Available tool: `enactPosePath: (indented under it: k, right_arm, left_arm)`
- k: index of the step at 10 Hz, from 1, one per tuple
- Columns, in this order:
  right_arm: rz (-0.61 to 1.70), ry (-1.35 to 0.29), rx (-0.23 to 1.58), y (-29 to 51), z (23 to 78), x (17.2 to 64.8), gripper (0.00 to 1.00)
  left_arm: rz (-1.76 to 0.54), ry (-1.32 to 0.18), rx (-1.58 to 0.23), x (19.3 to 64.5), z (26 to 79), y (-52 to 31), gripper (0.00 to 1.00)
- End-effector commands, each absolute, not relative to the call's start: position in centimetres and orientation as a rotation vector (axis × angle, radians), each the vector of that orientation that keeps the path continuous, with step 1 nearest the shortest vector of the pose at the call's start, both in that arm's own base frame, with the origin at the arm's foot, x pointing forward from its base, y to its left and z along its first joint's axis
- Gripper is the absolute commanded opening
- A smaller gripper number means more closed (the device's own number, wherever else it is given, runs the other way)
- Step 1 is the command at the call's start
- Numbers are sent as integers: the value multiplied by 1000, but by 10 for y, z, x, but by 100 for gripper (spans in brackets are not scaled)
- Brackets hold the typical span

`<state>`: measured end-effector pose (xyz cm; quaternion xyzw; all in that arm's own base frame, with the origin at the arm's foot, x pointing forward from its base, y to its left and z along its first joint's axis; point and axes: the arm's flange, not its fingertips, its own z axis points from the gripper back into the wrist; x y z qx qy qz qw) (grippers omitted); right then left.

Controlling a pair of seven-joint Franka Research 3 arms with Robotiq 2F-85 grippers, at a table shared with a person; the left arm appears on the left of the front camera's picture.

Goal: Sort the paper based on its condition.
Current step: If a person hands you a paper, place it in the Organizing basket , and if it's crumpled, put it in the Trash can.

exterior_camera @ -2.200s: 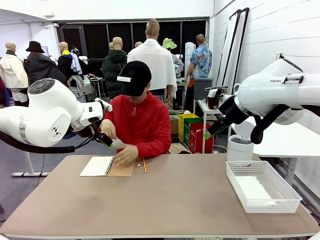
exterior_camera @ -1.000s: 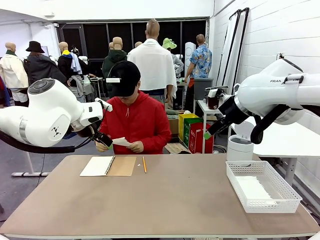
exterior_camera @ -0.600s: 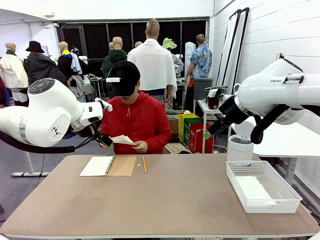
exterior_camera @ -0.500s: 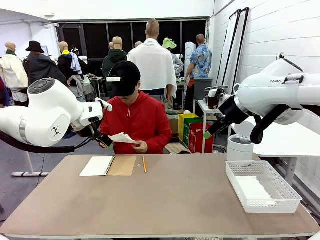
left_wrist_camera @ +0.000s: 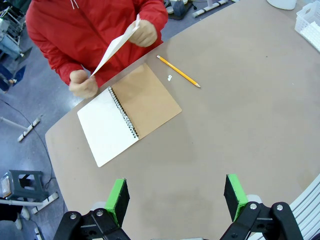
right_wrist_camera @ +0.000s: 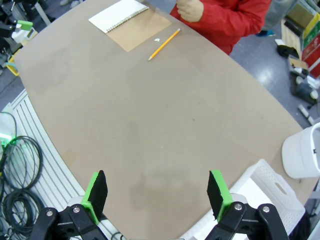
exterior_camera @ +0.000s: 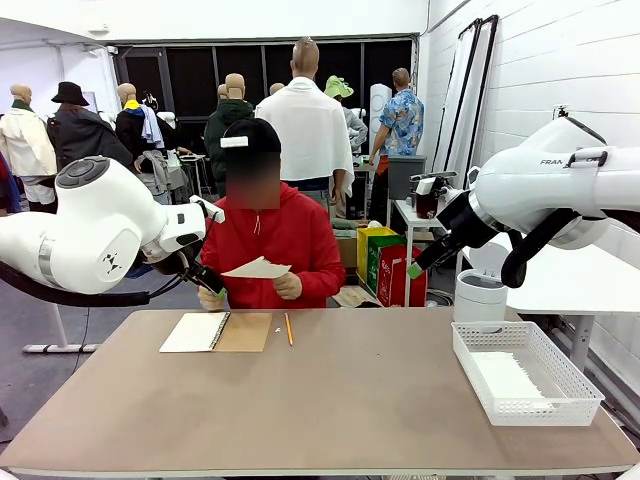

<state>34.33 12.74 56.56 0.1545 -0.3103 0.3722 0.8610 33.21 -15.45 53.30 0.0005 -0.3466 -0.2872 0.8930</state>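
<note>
Paper [exterior_camera: 257, 268] is held aloft by a person [exterior_camera: 290, 235] in red at the worktop's [exterior_camera: 350, 400] far edge. The robot's left hand [left_wrist_camera: 175, 181] and right hand [right_wrist_camera: 156, 175] hang released and empty.

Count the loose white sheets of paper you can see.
2: one sheet held in the person's hands; another sheet lying in the white mesh basket. Others may be stacked beneath it.

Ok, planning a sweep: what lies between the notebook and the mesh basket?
Front view: a yellow pencil beside the notebook, then bare table to the basket.
</note>
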Motion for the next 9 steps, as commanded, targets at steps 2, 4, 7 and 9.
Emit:
enactPosePath:
  k: [2,4,7,9]
  right_arm:
    - [785,-650,318,127,565,343,100]
    - [785,-650,318,127,565,343,100]
    - [785,-650,318,127,565,343,100]
    - [785,-650,318,127,565,343,100]
  left_arm:
    - [-596,-718,4,332,533,-155,100]
    - [-596,-718,4,332,533,-155,100]
    - [-596,-718,4,332,533,-155,100]
    - [-596,-718,4,332,533,-155,100]
